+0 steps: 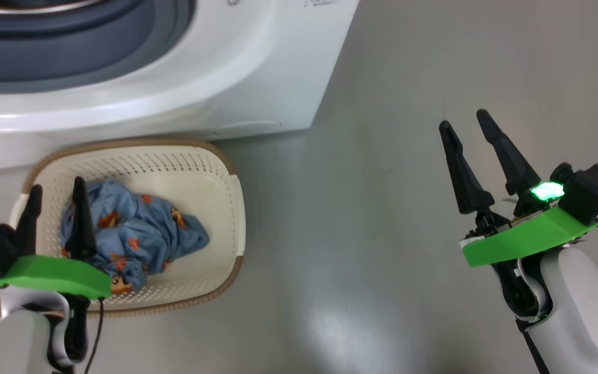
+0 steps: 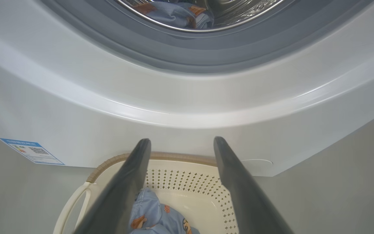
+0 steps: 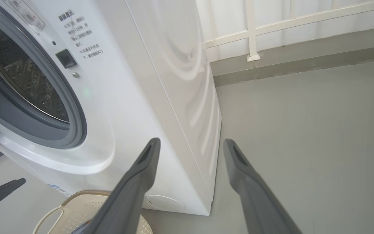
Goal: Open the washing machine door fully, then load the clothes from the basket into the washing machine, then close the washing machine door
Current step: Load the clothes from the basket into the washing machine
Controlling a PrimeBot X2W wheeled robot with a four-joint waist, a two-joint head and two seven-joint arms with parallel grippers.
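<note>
The white washing machine (image 1: 257, 67) stands at the top, its grey-blue ring (image 1: 70, 57) uncovered. The washing machine door is out of view. In front of it on the floor sits the cream basket (image 1: 216, 208) holding light-blue printed clothes (image 1: 138, 234). My left gripper (image 1: 56, 192) hovers open over the basket's left part, one finger at the clothes' left edge, nothing between the fingers. In the left wrist view that gripper (image 2: 182, 140) points at the machine's lower front, above the clothes (image 2: 154, 217). More blue fabric (image 2: 177, 14) lies in the drum. My right gripper (image 1: 462, 119) stands open over bare floor.
Grey floor (image 1: 361, 234) stretches right of the machine and basket. A blue label sticker (image 2: 32, 151) marks the machine's lower left front. In the right wrist view, my right gripper (image 3: 192, 141) faces the machine's side (image 3: 180, 81), with a white railing (image 3: 252, 29) and a low kerb behind.
</note>
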